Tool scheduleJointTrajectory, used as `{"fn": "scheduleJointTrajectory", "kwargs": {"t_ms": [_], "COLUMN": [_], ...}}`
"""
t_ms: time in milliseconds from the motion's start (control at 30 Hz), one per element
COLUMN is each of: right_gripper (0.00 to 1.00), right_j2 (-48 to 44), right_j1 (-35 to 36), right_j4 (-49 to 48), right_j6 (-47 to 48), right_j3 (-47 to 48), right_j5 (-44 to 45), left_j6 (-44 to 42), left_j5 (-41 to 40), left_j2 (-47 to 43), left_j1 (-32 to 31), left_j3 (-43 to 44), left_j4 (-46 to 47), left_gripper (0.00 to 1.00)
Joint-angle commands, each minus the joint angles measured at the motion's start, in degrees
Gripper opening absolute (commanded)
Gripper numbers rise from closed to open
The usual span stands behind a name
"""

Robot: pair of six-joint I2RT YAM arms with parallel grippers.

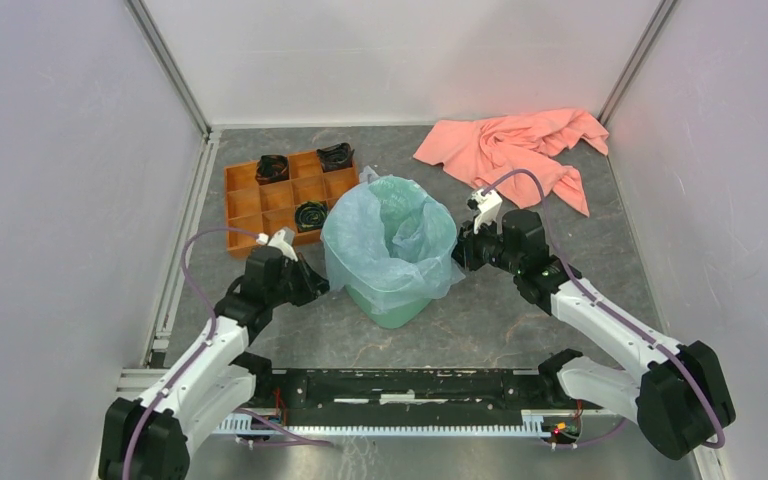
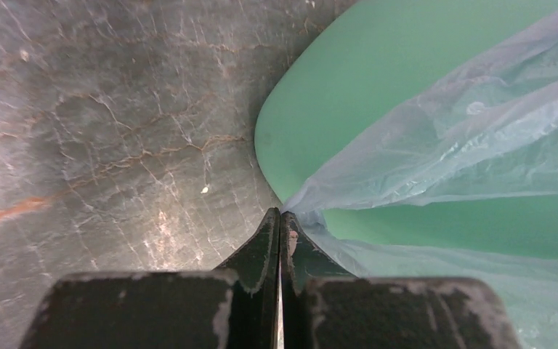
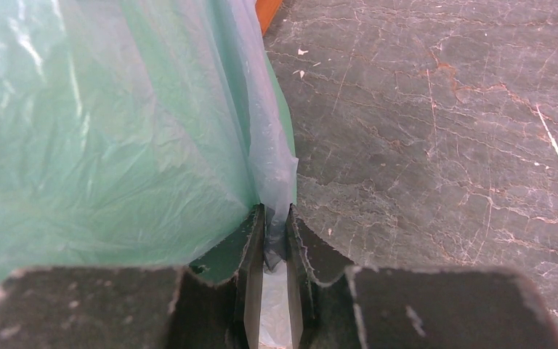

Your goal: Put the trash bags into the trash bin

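Observation:
The pale blue trash bag point(image 1: 390, 235) is draped over and inside the mint-green trash bin point(image 1: 392, 308), which stands upright mid-table. My left gripper point(image 1: 318, 283) is at the bin's left side, shut on the bag's edge point(image 2: 378, 174); the bin wall point(image 2: 378, 80) shows beside it and my left gripper's tips point(image 2: 280, 215) pinch the film. My right gripper point(image 1: 460, 252) is at the bin's right side, shut on a fold of the bag point(image 3: 272, 163), with my right gripper's tips point(image 3: 276, 212) a narrow slit apart around it. The bin point(image 3: 285, 116) shows through the film.
An orange compartment tray point(image 1: 280, 195) with black coiled items stands behind and left of the bin. A salmon-pink cloth point(image 1: 520, 145) lies at the back right. Grey walls close in left, right and back. A black rail point(image 1: 410, 385) runs along the near edge.

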State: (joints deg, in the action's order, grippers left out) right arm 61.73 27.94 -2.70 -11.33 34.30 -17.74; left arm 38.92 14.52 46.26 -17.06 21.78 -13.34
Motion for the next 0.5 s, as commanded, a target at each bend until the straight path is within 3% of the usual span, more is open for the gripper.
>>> {"fn": "scheduleJointTrajectory", "kwargs": {"t_ms": [0,267,367,467], "right_gripper": [0.22,0.20,0.20,0.21], "right_j2": [0.5,5.3,5.0,4.3], "right_j1": [0.0,0.0,0.0,0.0], "right_j4": [0.1,-3.4,-6.1,-6.5], "right_j6": [-0.5,-3.3,-4.5,-4.6], "right_j3": [1.2,1.6,-4.5,-8.8], "right_j5": [-0.3,0.5,1.4,2.5], "left_j6": [6.3,7.8,6.5,4.9], "left_j5": [5.3,7.4,4.6,-3.1], "left_j2": [0.9,4.9,0.9,-4.2], "left_j1": [-0.1,-1.5,-1.5,-1.5], "left_j3": [-2.9,-3.9,-2.7,1.0], "left_j4": [8.0,12.6,7.4,-3.0], "left_gripper": [0.02,0.02,0.02,0.02]}}
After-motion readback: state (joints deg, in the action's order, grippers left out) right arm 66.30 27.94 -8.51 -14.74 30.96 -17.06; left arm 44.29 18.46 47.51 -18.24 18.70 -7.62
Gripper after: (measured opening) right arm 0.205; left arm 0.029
